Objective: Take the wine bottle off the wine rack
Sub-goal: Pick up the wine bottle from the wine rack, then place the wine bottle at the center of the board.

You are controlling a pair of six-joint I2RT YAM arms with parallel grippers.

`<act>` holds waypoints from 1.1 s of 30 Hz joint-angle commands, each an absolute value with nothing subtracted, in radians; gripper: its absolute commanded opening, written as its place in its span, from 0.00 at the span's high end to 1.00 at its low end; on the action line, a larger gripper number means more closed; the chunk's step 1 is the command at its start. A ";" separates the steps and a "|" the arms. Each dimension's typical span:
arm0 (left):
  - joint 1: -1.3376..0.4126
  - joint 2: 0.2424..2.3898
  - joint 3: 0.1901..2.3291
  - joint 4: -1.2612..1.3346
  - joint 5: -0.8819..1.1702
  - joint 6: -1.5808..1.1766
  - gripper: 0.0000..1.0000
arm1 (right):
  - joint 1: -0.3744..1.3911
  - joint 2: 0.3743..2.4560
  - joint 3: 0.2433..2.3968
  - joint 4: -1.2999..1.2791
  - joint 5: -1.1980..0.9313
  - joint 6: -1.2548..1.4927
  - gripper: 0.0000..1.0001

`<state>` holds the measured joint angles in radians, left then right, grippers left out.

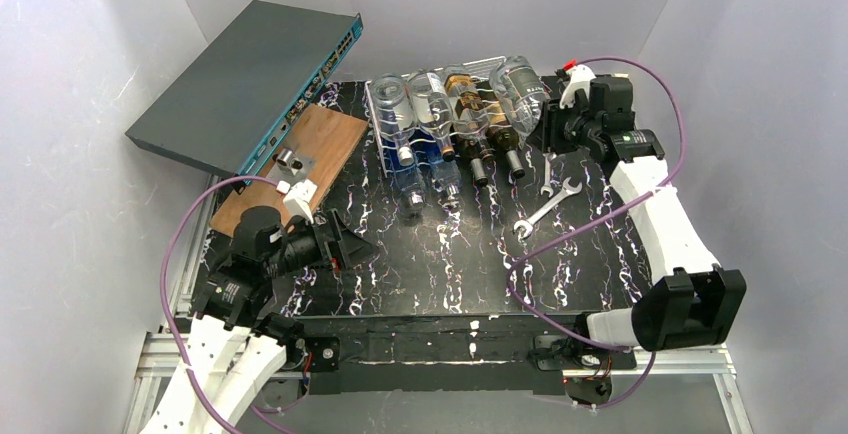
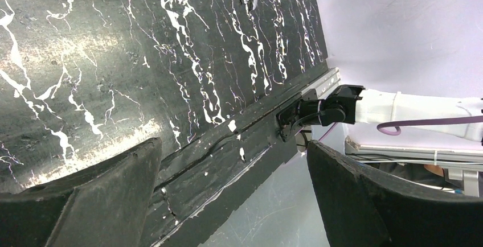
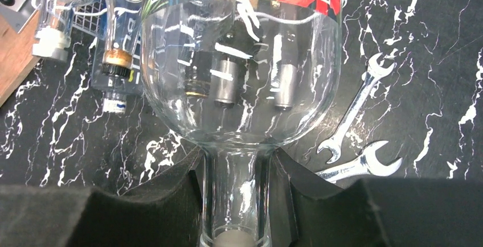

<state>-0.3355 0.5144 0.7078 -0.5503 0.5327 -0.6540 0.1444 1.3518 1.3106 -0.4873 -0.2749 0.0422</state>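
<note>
The bottle is at the rack's right end, about 1 o'clock on the bench. It sits tilted above its neighbours, with its neck clenched in the right tool. Smooth glass held only by the neck could slip or twist, I judge, and the heavy body could swing into those neighbours and dislodge them. Wrenches lie at 4 o'clock of the rack, and the wall crowds 3 o'clock. Bare bench toward 6 o'clock offers room. The left tool rests released at 7 o'clock.

Even light, wine bottle glare, perhaps soft
</note>
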 commanded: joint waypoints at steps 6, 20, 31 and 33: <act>-0.330 0.503 0.745 -0.552 0.565 -0.642 0.02 | 0.103 1.209 1.370 -0.322 -0.357 0.041 0.99; -0.330 0.454 0.726 -0.565 0.570 -0.655 0.02 | -0.098 1.170 1.272 -0.246 -0.367 0.107 0.99; -0.330 0.440 0.712 -0.565 0.574 -0.659 0.02 | -0.258 1.249 1.239 -0.219 -0.455 0.209 0.99; -0.330 0.438 0.708 -0.565 0.573 -0.660 0.02 | -0.263 1.261 1.239 -0.223 -0.460 0.212 0.99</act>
<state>-0.3355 0.4500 0.7132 -0.5545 0.5465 -0.6628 -0.2455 1.2755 1.1847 -0.4984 -0.3595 0.1905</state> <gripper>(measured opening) 0.983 0.447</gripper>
